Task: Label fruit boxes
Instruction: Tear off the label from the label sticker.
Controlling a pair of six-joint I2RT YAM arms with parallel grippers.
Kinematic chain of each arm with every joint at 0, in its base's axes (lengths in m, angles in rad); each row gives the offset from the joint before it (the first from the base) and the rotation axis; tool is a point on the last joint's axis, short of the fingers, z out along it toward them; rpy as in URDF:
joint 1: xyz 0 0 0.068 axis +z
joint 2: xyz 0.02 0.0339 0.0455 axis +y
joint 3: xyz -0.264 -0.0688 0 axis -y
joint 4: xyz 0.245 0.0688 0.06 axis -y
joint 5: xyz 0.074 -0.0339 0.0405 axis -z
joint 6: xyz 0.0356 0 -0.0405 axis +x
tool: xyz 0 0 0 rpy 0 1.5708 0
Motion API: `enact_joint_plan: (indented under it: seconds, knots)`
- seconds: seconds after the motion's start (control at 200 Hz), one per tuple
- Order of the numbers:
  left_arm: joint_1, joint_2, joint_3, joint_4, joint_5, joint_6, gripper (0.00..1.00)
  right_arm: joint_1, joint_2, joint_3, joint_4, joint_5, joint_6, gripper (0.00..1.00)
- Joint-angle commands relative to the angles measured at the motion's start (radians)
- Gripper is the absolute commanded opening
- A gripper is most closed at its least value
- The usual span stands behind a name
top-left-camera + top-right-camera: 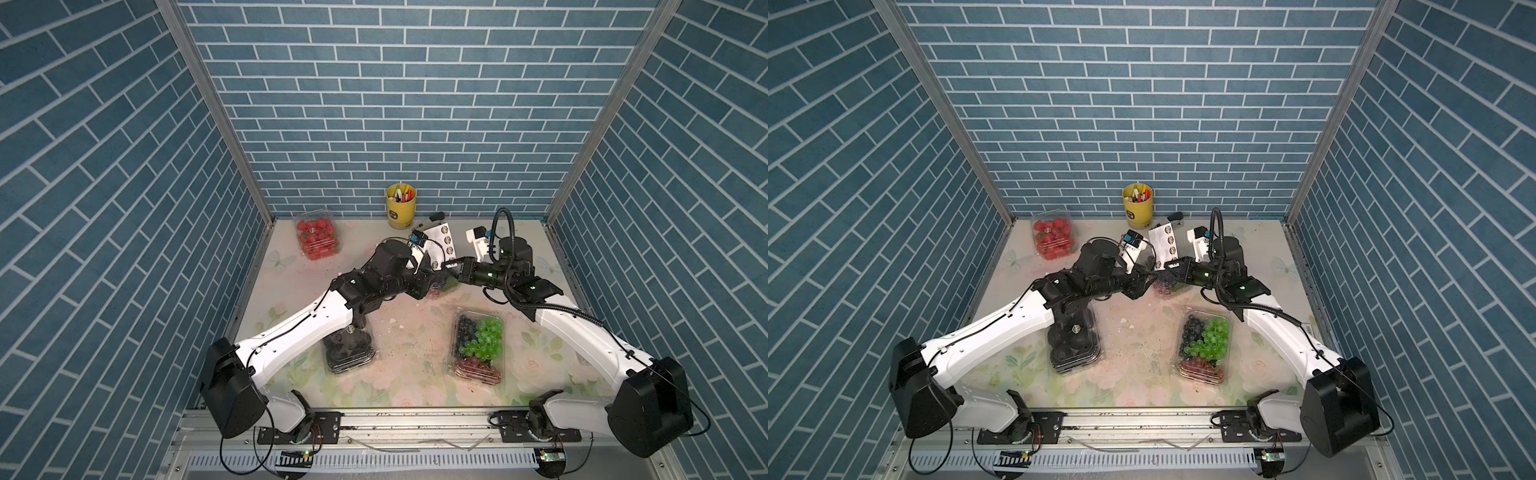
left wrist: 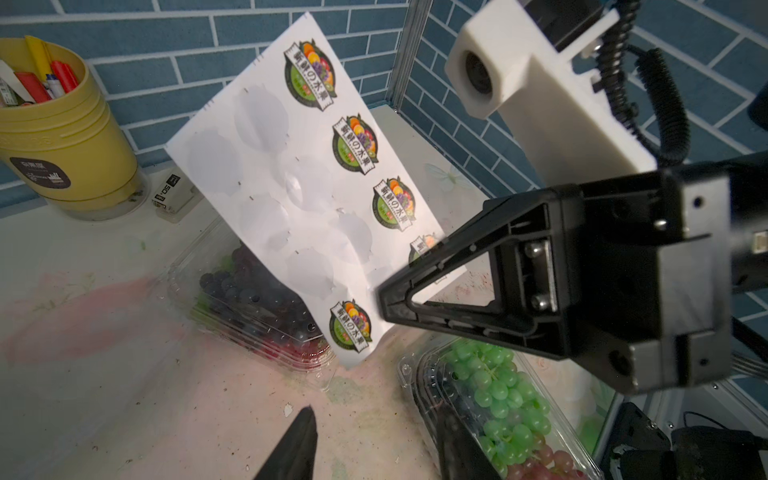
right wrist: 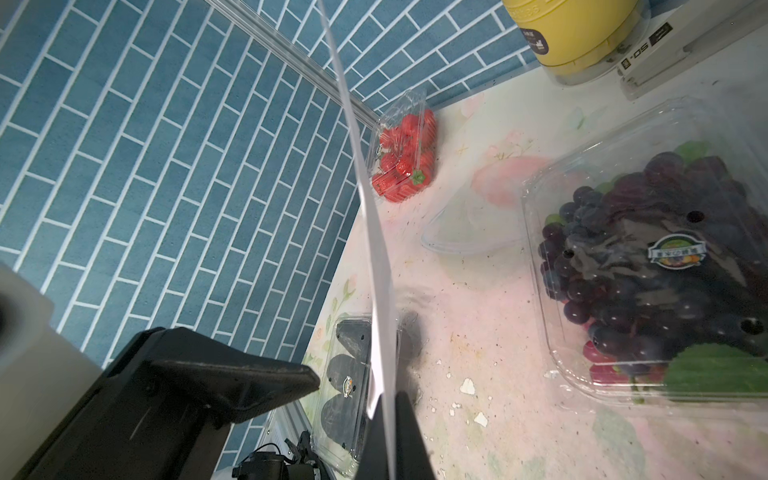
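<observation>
My right gripper [image 3: 384, 415] is shut on the lower edge of the white sheet of round stickers [image 2: 299, 187], holding it upright above the dark purple grape box [image 3: 648, 270], which carries a sticker [image 3: 676, 253]. My left gripper [image 2: 376, 419] is open and empty, low over the mat between that box [image 2: 249, 291] and the mixed grape box [image 2: 498, 395]. In both top views the two grippers meet at mid-table [image 1: 436, 266] [image 1: 1158, 268]. The strawberry box [image 1: 318, 239] sits at the back left. The black fruit box [image 1: 349, 349] lies under my left arm.
A yellow pen cup [image 1: 401, 205] stands at the back wall with a small white block [image 2: 174, 195] beside it. Blue brick walls close three sides. Paper scraps [image 3: 467, 386] dot the floral mat [image 1: 407, 345].
</observation>
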Motion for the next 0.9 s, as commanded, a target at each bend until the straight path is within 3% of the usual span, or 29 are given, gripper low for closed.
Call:
enact_joint_plan:
  seconds: [0.0, 0.665, 0.895]
  knots:
    - [-0.011, 0.017, 0.039, -0.022, -0.048, 0.025, 0.48, 0.013, 0.004, 0.043, -0.008, 0.015, -0.042, 0.0]
    - [-0.024, 0.105, 0.116, -0.076, -0.151, 0.034, 0.44, 0.036, 0.007, 0.049, 0.004, 0.011, -0.04, 0.0]
    - [-0.024, 0.098, 0.115, -0.083, -0.203, 0.029, 0.36, 0.038, 0.0, 0.042, 0.01, 0.008, -0.04, 0.0]
